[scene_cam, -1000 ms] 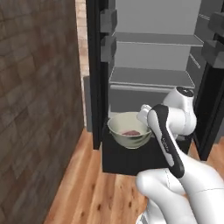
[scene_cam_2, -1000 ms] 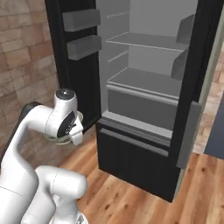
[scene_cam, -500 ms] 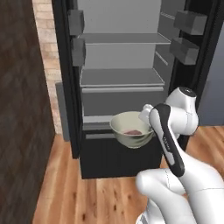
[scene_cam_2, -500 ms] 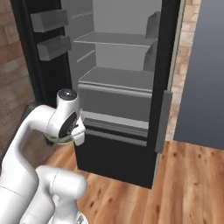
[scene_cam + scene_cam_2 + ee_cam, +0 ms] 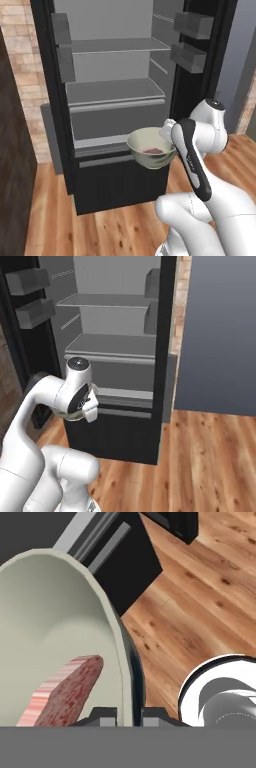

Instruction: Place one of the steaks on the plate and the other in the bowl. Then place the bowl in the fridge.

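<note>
Jaws were clamped on the rim of the bowl [image 5: 151,153], one tip inside the wall and one outside, as the hand view showed with the bowl [image 5: 60,637] wall running between the two dark tips. Gripper [image 5: 127,717] sat at the bowl's right edge.

Bowl was held in the air in front of the open fridge [image 5: 120,105], level with the gap between the lowest shelf and the bottom drawer [image 5: 117,182], upright, not resting on anything. It was outside the cabinet, just ahead of the drawer front.

One steak [image 5: 152,150] lay in the bottom of the bowl; in the hand view the steak [image 5: 62,694] leaned against the inner wall, red-pink with pale marbling, its cut edge lighter.

Fridge interior was grey, with shelves [image 5: 117,90] stacked above the drawer, and door bins [image 5: 192,37] on the open door at right. From the right base view the fridge [image 5: 115,356] stood straight ahead, with the arm's wrist [image 5: 80,396] in front of the drawer; the bowl itself was hidden behind the wrist there.

Wood floor [image 5: 200,607] ran under the bowl and fridge base. Brick wall [image 5: 22,70] showed left of the fridge.
</note>
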You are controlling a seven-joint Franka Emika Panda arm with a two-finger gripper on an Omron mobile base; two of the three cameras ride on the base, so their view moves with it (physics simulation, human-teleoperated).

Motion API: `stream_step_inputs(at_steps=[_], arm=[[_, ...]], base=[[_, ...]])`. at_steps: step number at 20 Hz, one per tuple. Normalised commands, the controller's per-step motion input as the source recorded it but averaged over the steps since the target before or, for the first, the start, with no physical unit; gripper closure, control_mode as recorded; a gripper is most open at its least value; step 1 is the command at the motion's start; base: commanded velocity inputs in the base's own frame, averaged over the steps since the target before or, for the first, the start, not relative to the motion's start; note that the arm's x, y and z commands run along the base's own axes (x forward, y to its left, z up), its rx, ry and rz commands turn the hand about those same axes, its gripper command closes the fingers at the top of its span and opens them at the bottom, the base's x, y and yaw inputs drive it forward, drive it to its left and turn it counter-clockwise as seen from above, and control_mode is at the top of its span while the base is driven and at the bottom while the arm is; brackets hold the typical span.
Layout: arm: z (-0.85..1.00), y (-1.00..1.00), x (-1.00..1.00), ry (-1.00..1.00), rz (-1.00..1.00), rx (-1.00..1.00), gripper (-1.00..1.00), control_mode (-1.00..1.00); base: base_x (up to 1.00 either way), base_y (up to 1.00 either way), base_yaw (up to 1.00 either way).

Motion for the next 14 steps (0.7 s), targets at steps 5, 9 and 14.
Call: stream_step_inputs(at_steps=[5, 9, 14], arm=[[0.0, 0.0, 0.0, 0.0, 0.0, 0.0, 1.0, 1.0], [0.0, 0.0, 0.0, 0.0, 0.0, 0.0, 1.0, 1.0], [0.0, 0.0, 0.0, 0.0, 0.0, 0.0, 1.0, 1.0]], base=[[0.38, 0.15, -0.04], [0.82, 0.25, -0.04], [0.77, 0.22, -0.03]])
